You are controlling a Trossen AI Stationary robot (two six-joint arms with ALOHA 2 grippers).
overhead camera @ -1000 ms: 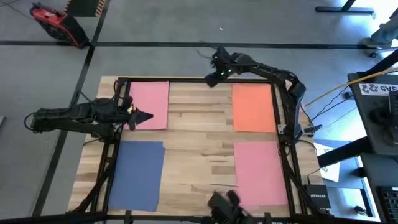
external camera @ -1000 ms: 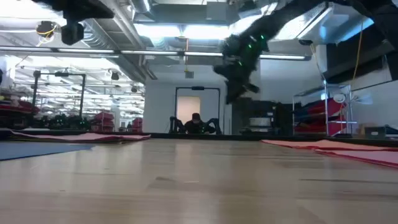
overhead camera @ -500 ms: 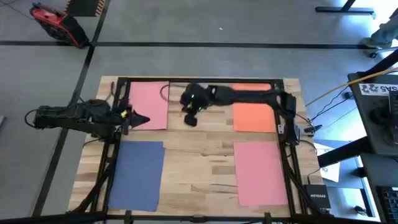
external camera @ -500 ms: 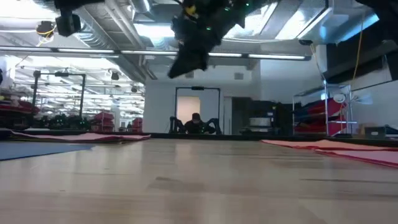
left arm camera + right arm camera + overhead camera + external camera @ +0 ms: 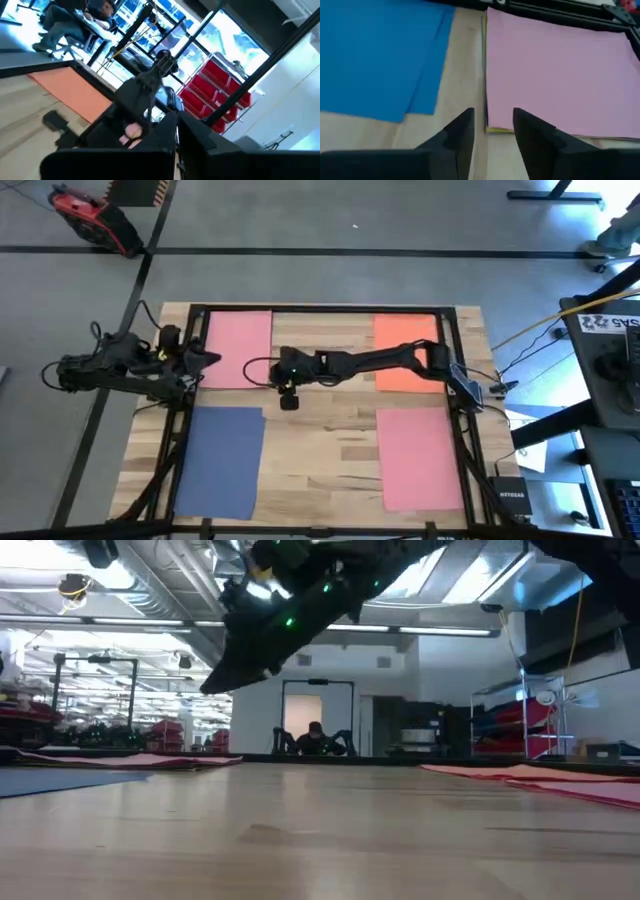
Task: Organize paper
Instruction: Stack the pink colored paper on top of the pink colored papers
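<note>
Four lots of paper lie flat on the wooden table: a pink sheet [image 5: 238, 348] at the far left with a yellow edge [image 5: 490, 129] showing under it, an orange sheet [image 5: 405, 345] at the far right, blue sheets [image 5: 222, 462] at the near left, and a pink sheet [image 5: 420, 455] at the near right. My right gripper [image 5: 270, 370] reaches across from the right. It hangs open [image 5: 492, 131] above the near right corner of the far-left pink sheet, touching nothing. My left gripper [image 5: 212, 358] is shut and raised over that sheet's left edge.
Black frame rails [image 5: 320, 308] run around the tabletop. My right arm [image 5: 390, 360] lies over the orange sheet's near left part. Bare wood [image 5: 320, 440] shows between the paper lots. A person [image 5: 315, 737] sits far behind the table.
My right gripper has swung from the table's far edge toward its left and come lower, ending over the far-left pink sheet's right edge. My left gripper has drawn back toward the table's left edge. No sheet has moved.
</note>
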